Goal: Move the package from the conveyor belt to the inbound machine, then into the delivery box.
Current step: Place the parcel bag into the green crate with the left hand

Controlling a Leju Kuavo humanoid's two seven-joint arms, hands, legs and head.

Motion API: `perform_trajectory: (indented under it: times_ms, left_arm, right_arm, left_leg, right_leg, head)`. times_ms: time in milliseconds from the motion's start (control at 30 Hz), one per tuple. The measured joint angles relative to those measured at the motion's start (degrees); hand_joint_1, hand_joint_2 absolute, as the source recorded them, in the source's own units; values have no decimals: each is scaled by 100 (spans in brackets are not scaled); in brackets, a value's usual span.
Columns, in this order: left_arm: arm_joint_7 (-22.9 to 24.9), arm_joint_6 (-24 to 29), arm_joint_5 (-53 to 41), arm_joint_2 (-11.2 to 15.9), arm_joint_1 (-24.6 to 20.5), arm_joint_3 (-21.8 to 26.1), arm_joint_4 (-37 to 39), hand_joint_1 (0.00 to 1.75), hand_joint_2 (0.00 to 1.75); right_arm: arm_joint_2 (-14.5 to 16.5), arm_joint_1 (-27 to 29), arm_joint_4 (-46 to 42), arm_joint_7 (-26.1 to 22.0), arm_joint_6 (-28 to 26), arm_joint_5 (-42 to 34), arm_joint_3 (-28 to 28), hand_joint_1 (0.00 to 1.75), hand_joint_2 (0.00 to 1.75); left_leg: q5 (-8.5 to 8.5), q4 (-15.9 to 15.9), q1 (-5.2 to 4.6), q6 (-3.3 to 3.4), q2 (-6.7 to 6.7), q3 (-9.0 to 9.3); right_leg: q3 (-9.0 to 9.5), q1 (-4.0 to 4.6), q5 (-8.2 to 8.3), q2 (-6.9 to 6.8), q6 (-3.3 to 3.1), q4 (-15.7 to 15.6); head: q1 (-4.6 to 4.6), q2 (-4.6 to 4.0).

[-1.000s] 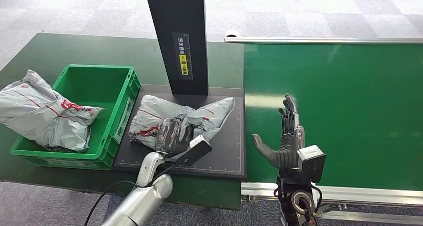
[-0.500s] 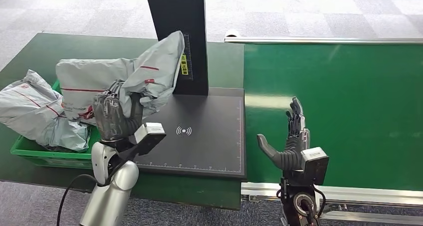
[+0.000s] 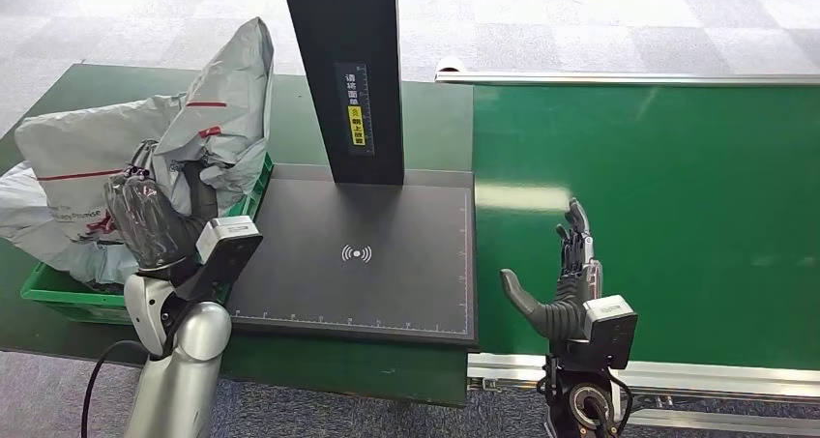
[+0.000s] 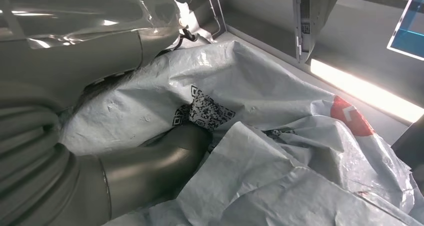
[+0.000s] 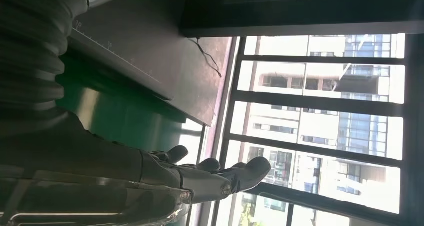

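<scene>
Grey package (image 3: 145,143) with red stripes and a QR label (image 4: 205,109), held aloft by the left hand (image 3: 155,225) over the green delivery box (image 3: 68,298), long axis slanting upward toward the inbound machine (image 3: 358,254) with its yellow label, right hand (image 3: 561,283) upright over the conveyor belt (image 3: 677,206), fingers spread, empty

Head view: even overhead light is falling, glare streaking the conveyor belt (image 3: 658,206).
Left wrist: package (image 4: 280,151) film is glinting.
Right wrist: bright windows (image 5: 320,131) are backlighting, dimming the right hand (image 5: 200,178).
</scene>
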Motion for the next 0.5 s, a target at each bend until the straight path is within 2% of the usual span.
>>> perform_trajectory:
  times_ms: [133,233,300,500]
  left_arm:
    - [85,0,-57,2,-8,49,-13,175,175]
    - [456,0,-222,67,-158,198,209,175,175]
    - [684,0,-380,189,-406,380,600,175,175]
    - [923,-2,-1271,700,-1297,1288,2293,175,175]
  right_arm:
    - [7,0,0,0,-1,-1,-5,0,175]
    - [7,0,-11,0,-7,-11,-6,0,175]
    - [4,0,-26,2,-30,-53,-2,0,175]
    - [-70,11,-76,52,-145,-282,59,0,175]
  left_leg:
    - [0,0,0,0,0,0]
    - [1,-1,0,0,0,1]
    - [3,-1,1,-1,0,4]
    - [12,-1,2,-5,9,9]
  right_leg:
    - [-1,0,0,0,0,0]
    - [-1,1,0,0,-1,0]
    - [2,2,1,0,-1,0]
    - [3,5,4,4,-4,3]
  head:
    - [0,0]
    - [1,0]
    - [0,0]
    - [1,0]
